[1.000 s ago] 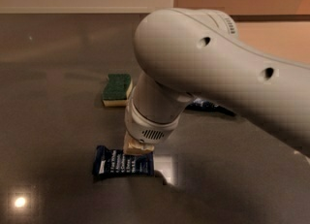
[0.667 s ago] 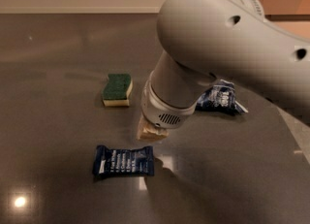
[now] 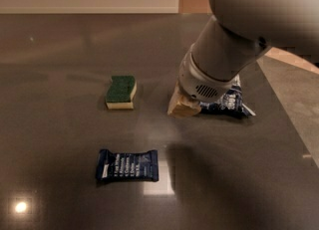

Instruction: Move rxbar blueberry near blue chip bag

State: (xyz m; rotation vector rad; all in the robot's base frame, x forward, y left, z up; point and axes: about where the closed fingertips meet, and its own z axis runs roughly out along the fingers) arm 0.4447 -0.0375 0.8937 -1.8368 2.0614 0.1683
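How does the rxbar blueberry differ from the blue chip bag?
The rxbar blueberry is small, flat, rectangular; the blue chip bag is larger, with an uneven outline. The bar lies in full view near the front; the bag lies farther back, partly behind the arm. The gripper is beside the bag, not the bar. Both are dark blue with white print.

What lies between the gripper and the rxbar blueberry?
Nothing: in the camera view only bare tabletop separates the gripper, beside the blue chip bag, from the rxbar blueberry.
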